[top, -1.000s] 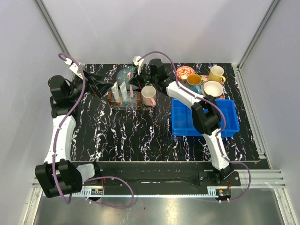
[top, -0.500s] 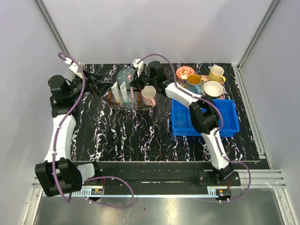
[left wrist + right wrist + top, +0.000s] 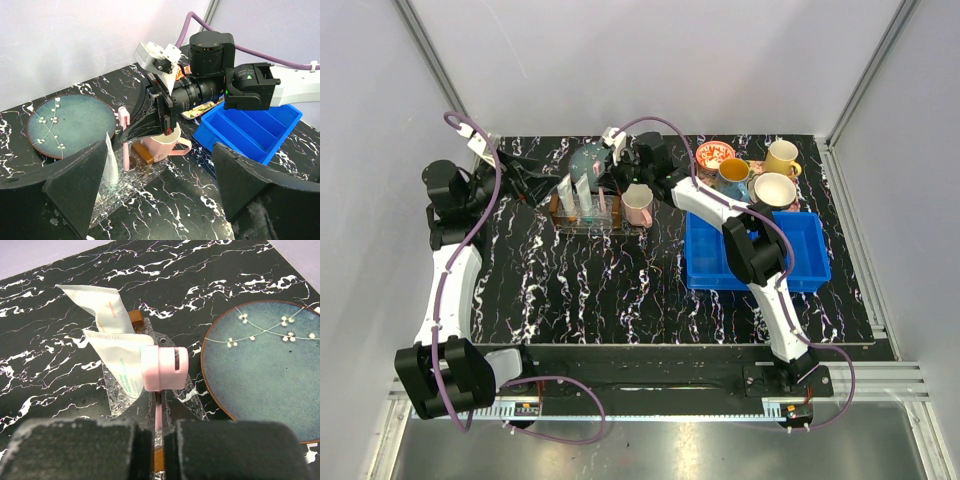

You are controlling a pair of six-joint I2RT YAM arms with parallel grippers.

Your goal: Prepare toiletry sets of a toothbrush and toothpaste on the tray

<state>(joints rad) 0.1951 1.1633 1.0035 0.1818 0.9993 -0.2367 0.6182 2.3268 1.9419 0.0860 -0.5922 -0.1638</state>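
I am pinching the slim pale-pink toothbrush [image 3: 165, 369] between the pressed-together fingers of the right gripper [image 3: 157, 432]. I am holding it upright over the clear plastic oblong tray [image 3: 116, 395], just right of the two white toothpaste tubes [image 3: 122, 357] standing in its rack. I judge the handle needs lining up squarely with a rack hole, then lowering slowly so nothing tips. The left gripper [image 3: 525, 182] is hovering at the far left, fingers spread wide, holding nothing. The tubes' orange and teal print is too small to read.
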